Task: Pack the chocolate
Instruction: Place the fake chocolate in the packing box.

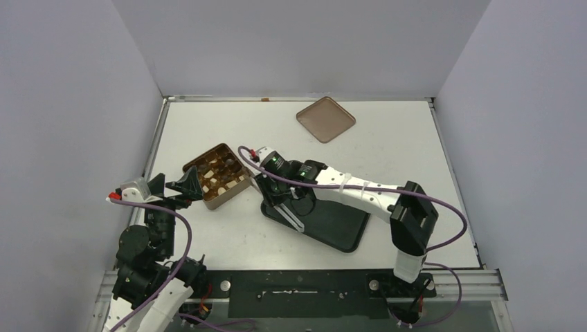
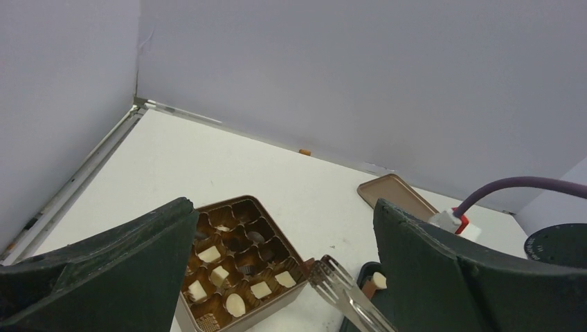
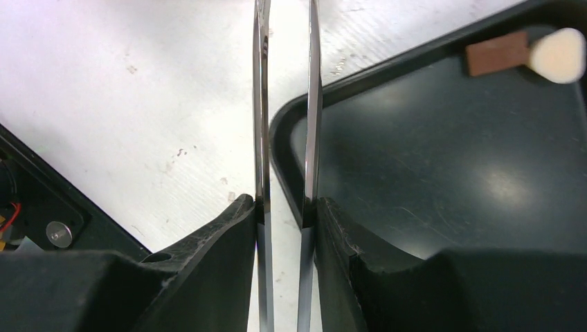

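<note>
- Right gripper (image 3: 284, 211) is narrow, clamped on metal tongs (image 3: 309, 104) over a corner of the black tray (image 3: 429, 173).
- Two chocolate pieces (image 3: 557, 55), brown and cream, lie side by side on this tray.
- Left gripper (image 1: 173, 185) stands wide and empty beside the tin (image 1: 225, 200).
- More chocolate (image 2: 210, 254) sits in the tin's compartments.
- Lid (image 1: 326, 119) lies far behind.

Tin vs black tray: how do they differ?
Tin is gold-brown with compartments; tray is black and flat-bottomed. Tin holds many chocolates; tray shows just two pieces. Tin has the smaller footprint. Both sit uncovered on the table.
</note>
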